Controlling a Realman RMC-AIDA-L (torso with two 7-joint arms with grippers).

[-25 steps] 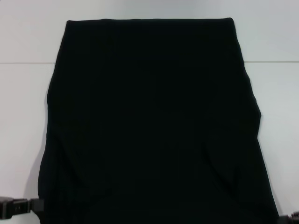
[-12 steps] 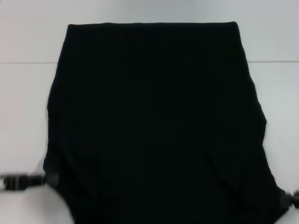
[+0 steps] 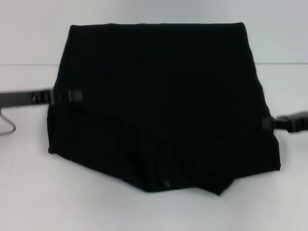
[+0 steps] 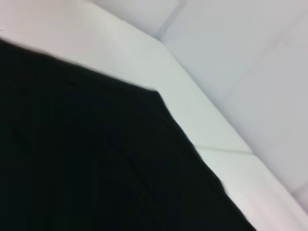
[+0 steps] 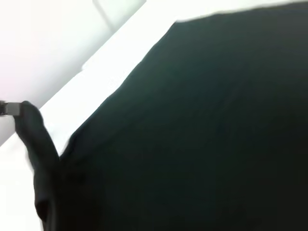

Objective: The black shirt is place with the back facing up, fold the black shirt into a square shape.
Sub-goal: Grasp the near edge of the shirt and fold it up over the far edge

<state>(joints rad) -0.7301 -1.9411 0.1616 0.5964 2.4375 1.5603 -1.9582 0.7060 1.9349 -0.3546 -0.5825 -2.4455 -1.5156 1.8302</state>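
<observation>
The black shirt (image 3: 159, 86) lies spread on the white table (image 3: 144, 211), plain side up. Its near part is lifted and sags in folds between the two arms. My left gripper (image 3: 72, 95) is shut on the shirt's left edge, raised above the cloth. At the right edge, my right gripper (image 3: 267, 123) is shut on the cloth at about the same height. The left wrist view shows the shirt (image 4: 86, 168) running to a far corner on the table. In the right wrist view the shirt (image 5: 202, 134) fills most of the picture, with a pinched-up corner of cloth (image 5: 33, 139) at its left side.
A seam (image 3: 29, 64) crosses the table behind the arms. A thin cable loop (image 3: 7, 126) hangs under the left arm. Bare white tabletop surrounds the shirt on the near side, left and right.
Both grippers have risen from the near corners and moved away from me, carrying the shirt's near edge up. The near part of the shirt has left the table's front.
</observation>
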